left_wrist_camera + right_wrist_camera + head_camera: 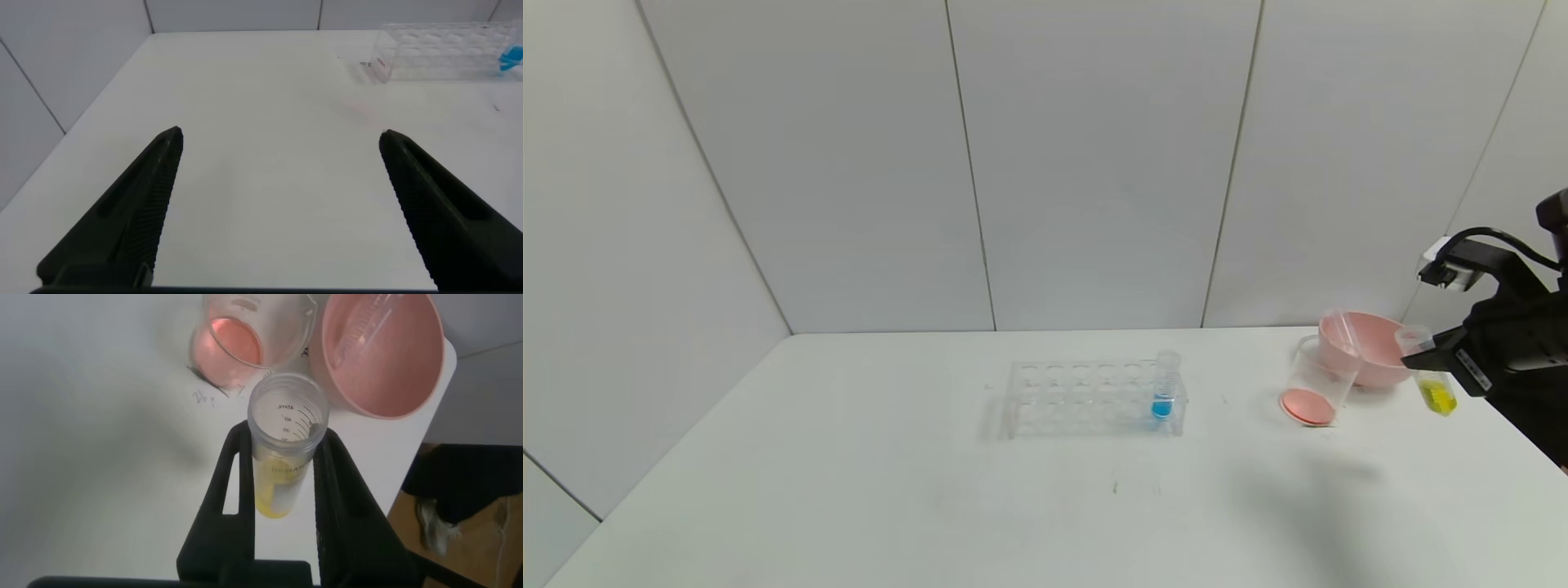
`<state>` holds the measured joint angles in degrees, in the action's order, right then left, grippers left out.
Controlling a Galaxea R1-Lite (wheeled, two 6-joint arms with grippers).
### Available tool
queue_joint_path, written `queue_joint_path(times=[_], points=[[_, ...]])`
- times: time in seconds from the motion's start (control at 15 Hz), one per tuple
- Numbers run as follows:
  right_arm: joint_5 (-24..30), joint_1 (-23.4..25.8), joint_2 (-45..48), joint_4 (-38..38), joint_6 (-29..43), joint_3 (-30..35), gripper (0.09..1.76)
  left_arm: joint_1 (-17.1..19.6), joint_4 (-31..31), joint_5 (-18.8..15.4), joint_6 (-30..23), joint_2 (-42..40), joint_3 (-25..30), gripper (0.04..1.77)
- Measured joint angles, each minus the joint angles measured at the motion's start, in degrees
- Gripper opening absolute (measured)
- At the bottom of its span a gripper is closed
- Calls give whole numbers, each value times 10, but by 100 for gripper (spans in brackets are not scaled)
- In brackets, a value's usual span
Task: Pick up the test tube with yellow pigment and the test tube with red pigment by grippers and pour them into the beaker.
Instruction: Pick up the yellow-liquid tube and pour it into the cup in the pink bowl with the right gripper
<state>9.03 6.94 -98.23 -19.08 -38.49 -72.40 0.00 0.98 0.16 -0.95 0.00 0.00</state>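
Observation:
My right gripper (1417, 357) is at the table's right edge, shut on the test tube with yellow pigment (1437, 390). It holds the tube tilted above the table, just right of the pink bowl (1380, 355). In the right wrist view the fingers (237, 469) clamp the tube (282, 486) below its rim, with yellow liquid at its tip. The beaker (1316, 377) stands left of the bowl with red liquid (233, 345) in its bottom. A clear tube (1342, 327) with no red liquid visible leans in the bowl. My left gripper (282, 135) is open and empty over bare table.
A clear tube rack (1094, 398) stands mid-table with a blue-tipped tube (1165, 385) in its right end; it also shows in the left wrist view (441, 49). The table's right edge (425, 449) runs close to the bowl and my right gripper.

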Motion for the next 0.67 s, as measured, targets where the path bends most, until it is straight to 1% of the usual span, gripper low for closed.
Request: queue_joint_path(times=[0.13, 0.33, 0.47, 0.67], points=[[-24, 0, -21, -13, -22, -30, 48, 0, 0, 0, 0, 0, 0, 172], [-63, -2, -49, -15, -86, -54, 48, 0, 0, 0, 0, 0, 0, 172], [-85, -8, -65, -24, -106, -75, 48, 0, 0, 0, 0, 0, 0, 172], [-100, -25, -86, -96, -118, -129, 48, 0, 0, 0, 0, 0, 0, 172]])
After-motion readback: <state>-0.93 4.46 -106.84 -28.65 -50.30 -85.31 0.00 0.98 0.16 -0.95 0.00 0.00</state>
